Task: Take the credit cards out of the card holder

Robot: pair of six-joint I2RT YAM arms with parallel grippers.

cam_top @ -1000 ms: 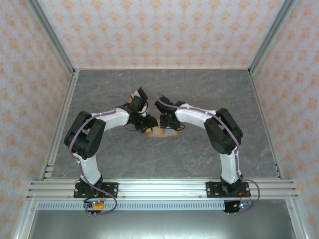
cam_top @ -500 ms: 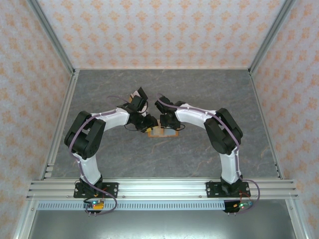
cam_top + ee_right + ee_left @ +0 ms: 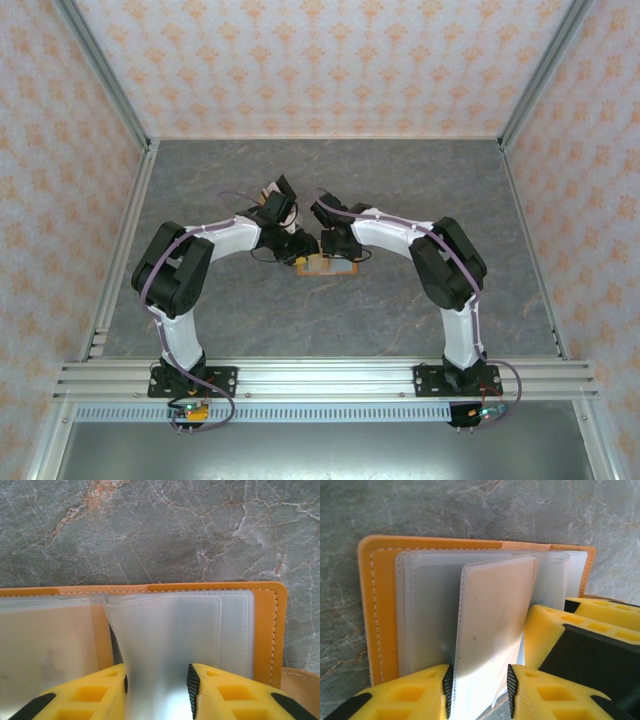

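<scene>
Shows card holder (image 3: pixel 327 266) spread open on counter (image 3: pixel 400 190), reaching toward 12 o'clock from each claw in wrist views. Shows left claw (image 3: pixel 480 690) narrowly parted, pinching one clear sleeve (image 3: pixel 490 620); right claw (image 3: pixel 157 680) likewise pinching second sleeve (image 3: pixel 160 630). Leaves sleeve contents undeterminable. Matches layout of one second earlier

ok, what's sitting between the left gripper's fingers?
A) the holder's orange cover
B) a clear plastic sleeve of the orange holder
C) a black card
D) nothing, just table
B: on the left wrist camera the left gripper has a frosted clear sleeve between its yellow fingers, standing up from the open card holder.
</scene>
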